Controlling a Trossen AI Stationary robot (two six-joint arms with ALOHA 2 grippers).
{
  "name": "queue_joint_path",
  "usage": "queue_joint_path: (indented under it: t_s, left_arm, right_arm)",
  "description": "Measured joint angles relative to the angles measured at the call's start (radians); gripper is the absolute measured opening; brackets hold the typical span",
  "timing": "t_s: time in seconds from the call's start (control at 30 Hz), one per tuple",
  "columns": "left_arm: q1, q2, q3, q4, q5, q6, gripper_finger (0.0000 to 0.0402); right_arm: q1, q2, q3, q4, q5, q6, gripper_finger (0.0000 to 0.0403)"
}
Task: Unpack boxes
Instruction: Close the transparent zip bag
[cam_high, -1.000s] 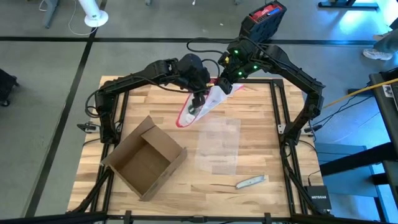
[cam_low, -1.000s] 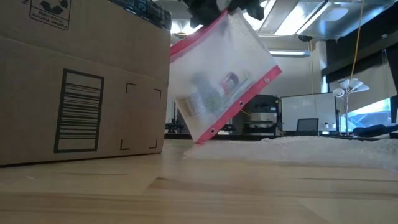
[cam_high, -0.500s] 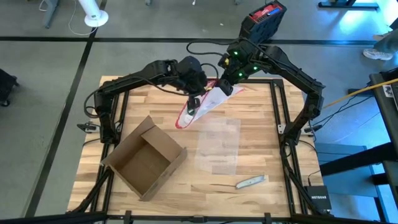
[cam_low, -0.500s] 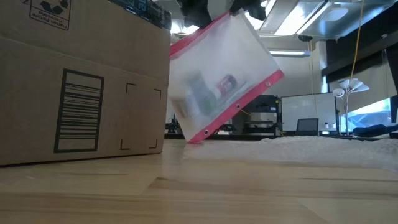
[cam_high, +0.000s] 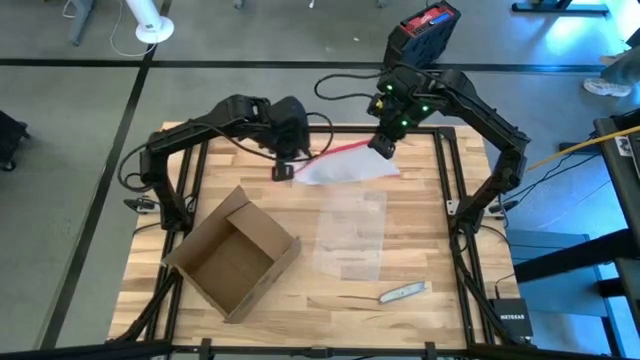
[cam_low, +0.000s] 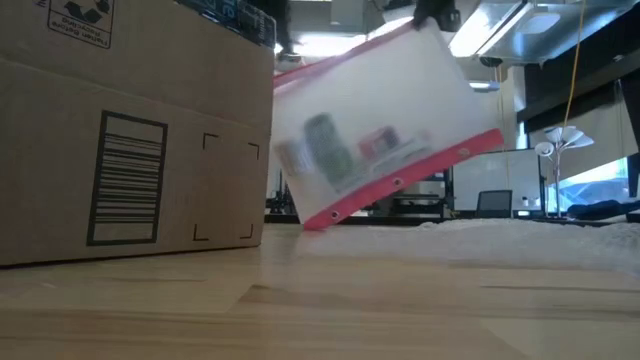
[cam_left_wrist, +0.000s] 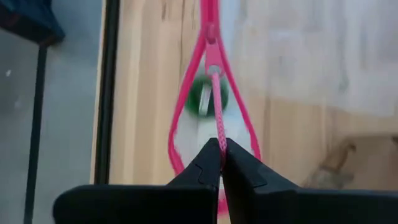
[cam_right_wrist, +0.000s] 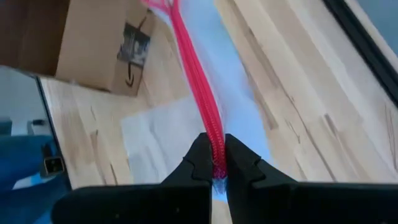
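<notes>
- The table (cam_high: 400, 260) carries the open brown box (cam_high: 232, 252) on its left front part, resting flat and well apart from both arms; we see nothing inside it from above, so we judge the unpacking itself largely done.
- The clear pouch with the pink-red edge (cam_high: 345, 163) hangs in the air over the far middle of the table, strung between the two arms. A second ago it dangled steeply from one corner; now it lies close to level, stretched out sideways.
- The left gripper (cam_high: 284, 168) has moved away from the right one toward the left and has gone from partly open to closed, pinching the pouch's pink zipper pull cord (cam_left_wrist: 217, 118).
- The right gripper (cam_high: 383, 147) stays clamped on the pouch's pink-red edge at the other end, holding it taut.
- The zipper mouth gapes in the left wrist view, with a green item (cam_left_wrist: 214, 93) showing inside, so we judge the pouch is being unzipped to reach its contents.
- A sheet of bubble wrap (cam_high: 352, 235) and a small utility knife (cam_high: 403, 292) lie on the table nearer the front.
</notes>
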Motion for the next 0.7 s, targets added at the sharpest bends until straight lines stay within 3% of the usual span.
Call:
queue_joint_path:
  t_s: [0.2, 0.7]
  left_arm:
    - [0.017, -0.013, -0.001, -0.204, -0.041, 0.032, 0.0000]
    - [0.112, -0.047, -0.156, -0.200, -0.021, 0.063, 0.0000]
  right_arm:
    - [0.000, -0.018, 0.000, -0.046, 0.022, -0.004, 0.0011]
    - [0.000, -0.063, -0.001, -0.052, 0.025, 0.044, 0.0011]
